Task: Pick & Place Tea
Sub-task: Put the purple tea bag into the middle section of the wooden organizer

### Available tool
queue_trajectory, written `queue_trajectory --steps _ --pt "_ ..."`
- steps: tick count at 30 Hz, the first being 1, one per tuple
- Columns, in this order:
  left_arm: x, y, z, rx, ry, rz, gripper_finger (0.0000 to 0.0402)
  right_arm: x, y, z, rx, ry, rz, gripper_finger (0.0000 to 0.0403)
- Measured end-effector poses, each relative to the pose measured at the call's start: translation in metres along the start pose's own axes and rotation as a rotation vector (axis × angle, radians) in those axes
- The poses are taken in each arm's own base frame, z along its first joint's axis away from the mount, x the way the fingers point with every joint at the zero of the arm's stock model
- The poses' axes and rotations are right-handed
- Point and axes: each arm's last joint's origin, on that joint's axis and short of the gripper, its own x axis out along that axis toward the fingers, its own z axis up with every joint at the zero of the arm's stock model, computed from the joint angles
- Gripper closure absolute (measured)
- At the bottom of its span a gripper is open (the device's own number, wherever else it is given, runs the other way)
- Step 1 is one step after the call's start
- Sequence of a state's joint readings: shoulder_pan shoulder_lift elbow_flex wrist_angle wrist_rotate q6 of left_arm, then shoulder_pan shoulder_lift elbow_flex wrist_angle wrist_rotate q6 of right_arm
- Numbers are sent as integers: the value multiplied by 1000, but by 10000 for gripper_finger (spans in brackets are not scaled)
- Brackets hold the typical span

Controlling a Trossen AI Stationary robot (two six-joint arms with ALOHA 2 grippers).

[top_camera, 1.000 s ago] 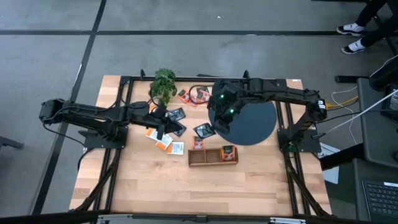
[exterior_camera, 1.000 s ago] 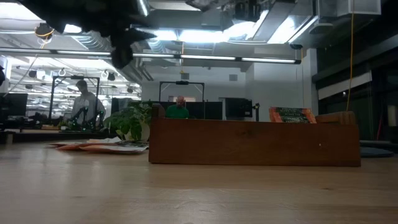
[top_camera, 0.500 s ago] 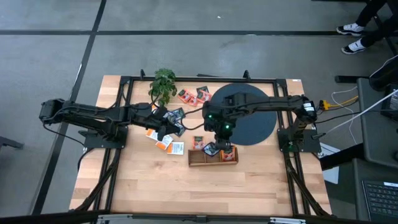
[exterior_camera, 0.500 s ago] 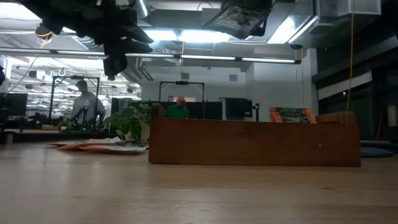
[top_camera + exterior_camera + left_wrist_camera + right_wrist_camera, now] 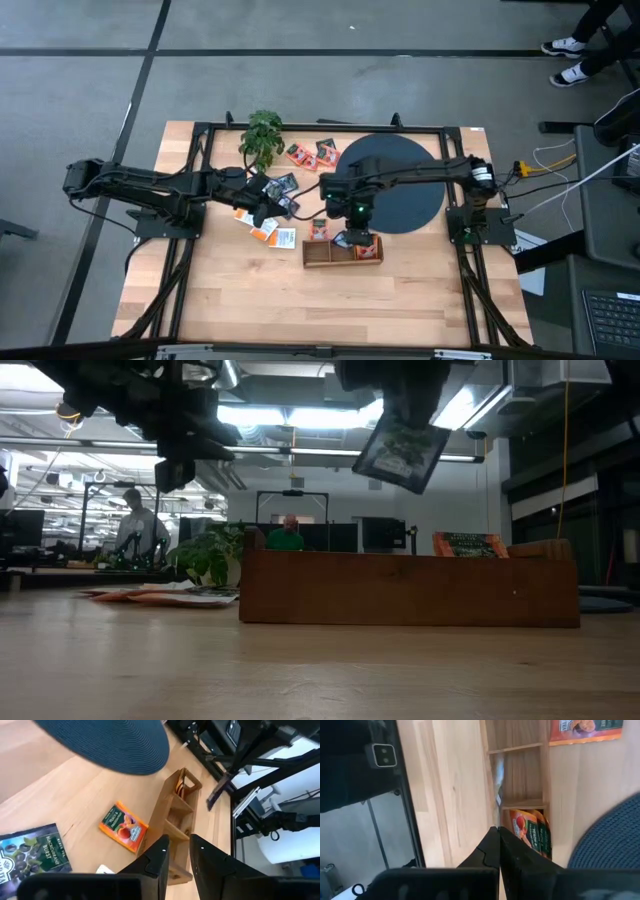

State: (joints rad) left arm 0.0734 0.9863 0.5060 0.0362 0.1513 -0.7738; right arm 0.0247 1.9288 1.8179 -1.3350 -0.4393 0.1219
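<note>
While the wooden tray (image 5: pixel 343 251) at the near side of the desk (image 5: pixel 250 300) has only a few packets showing in its right-hand compartment, most of the job looks undone. Just above the tray's middle compartment hangs the right gripper (image 5: pixel 351 235), its fingers pinched shut on a dark tea packet (image 5: pixel 401 452) that dangles tilted in the low view. Letting it go there looks like the next step. Farther back, the left gripper (image 5: pixel 268 207) hovers over loose packets (image 5: pixel 266 229), fingers partly apart and holding nothing visible. More packets (image 5: pixel 312 154) lie beyond, between the plant (image 5: pixel 262 135) and the black disc (image 5: pixel 405 190).
</note>
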Motion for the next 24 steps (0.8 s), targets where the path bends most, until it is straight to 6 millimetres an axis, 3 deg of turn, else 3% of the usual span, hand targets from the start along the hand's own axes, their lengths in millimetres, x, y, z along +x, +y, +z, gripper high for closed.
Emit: queue_trajectory --steps 24 --pt "0 3 -2 -4 10 46 329 61 -25 20 -34 169 -16 401"
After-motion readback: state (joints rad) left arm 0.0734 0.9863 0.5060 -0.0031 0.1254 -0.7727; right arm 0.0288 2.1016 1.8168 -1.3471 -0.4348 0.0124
